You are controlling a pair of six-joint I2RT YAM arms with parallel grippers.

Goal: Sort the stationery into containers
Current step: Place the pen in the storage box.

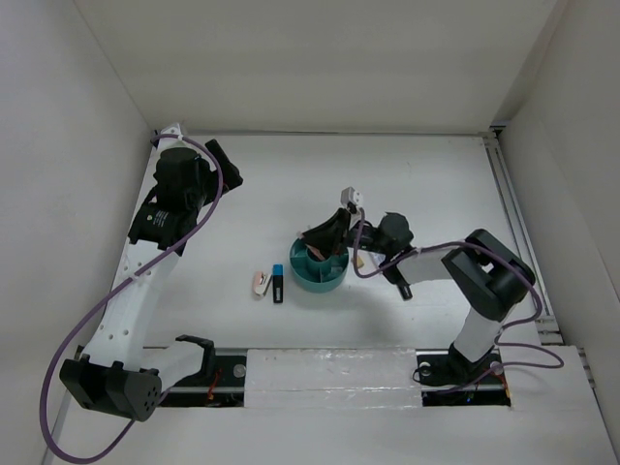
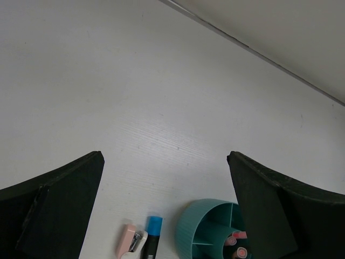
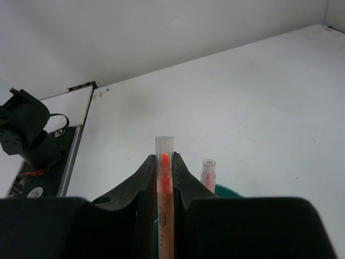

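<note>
Pencil (image 3: 165, 213): thin, pinkish-orange, clear cap with the orange tip showing through. It stands upright, clamped by the right gripper (image 3: 164, 159), whose jaws are closed narrowly on the shaft, one on each side. The lower end is hidden behind the jaws, so I cannot tell whether it has reached a compartment.

Second pencil (image 3: 208, 174): same kind, upright, just right of the held one in the right wrist view, standing inside the teal organizer (image 1: 317, 282). Only a sliver of the teal rim shows in that view. In the top view the right gripper sits over the organizer's far side.

Blue-capped marker (image 1: 278, 284): lies flat on the surface (image 1: 417, 174), just left of the organizer.
White-pink piece (image 1: 261, 283): just beside the marker, on its left.

Left gripper (image 2: 164, 156): jaws spread wide, nothing between them, raised above bare surface, well apart from the organizer, toward the far left.
</note>
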